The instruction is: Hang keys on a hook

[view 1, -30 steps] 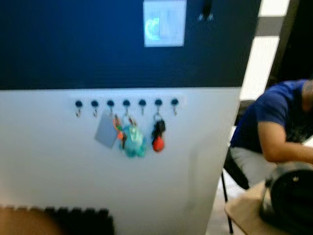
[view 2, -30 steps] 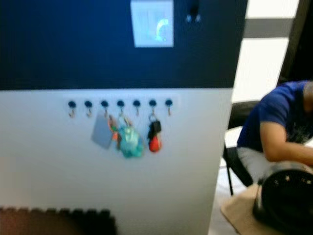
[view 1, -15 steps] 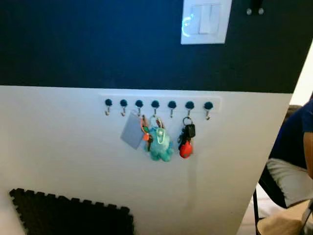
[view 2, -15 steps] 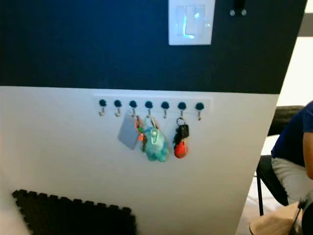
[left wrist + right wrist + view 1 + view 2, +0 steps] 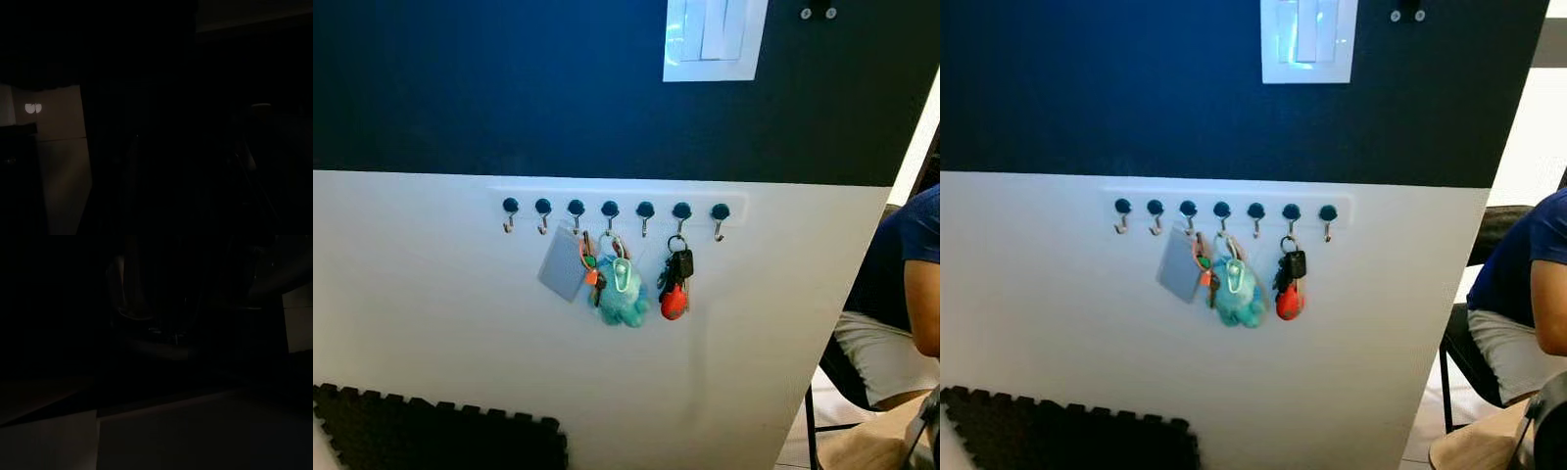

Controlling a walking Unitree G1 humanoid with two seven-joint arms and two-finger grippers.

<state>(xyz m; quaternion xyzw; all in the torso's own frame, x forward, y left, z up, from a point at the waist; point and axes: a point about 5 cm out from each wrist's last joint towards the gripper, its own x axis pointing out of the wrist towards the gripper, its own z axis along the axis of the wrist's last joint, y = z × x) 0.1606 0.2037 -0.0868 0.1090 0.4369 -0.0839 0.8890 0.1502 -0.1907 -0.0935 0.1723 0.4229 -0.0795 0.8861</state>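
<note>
A white rack (image 5: 617, 199) with a row of several blue-capped hooks is fixed to the white lower wall, straight ahead. A grey tag (image 5: 561, 278) with orange keys hangs from the third hook from the left. A teal plush keychain (image 5: 622, 297) hangs from the fourth hook. A black car key with a red fob (image 5: 673, 286) hangs from the sixth hook. The two leftmost hooks (image 5: 510, 209), the fifth hook (image 5: 645, 211) and the rightmost hook (image 5: 720, 213) are bare. Both arms hang idle, and their wrist views are very dark.
A white light switch (image 5: 715, 39) sits on the dark blue upper wall. A black foam mat (image 5: 431, 436) leans low on the left. The wall ends at the right, where a person in a blue shirt (image 5: 913, 264) sits on a chair (image 5: 1464, 362).
The camera has turned and come closer, so the rack sits nearer the middle and looks sharper. The keys on the hooks have not moved.
</note>
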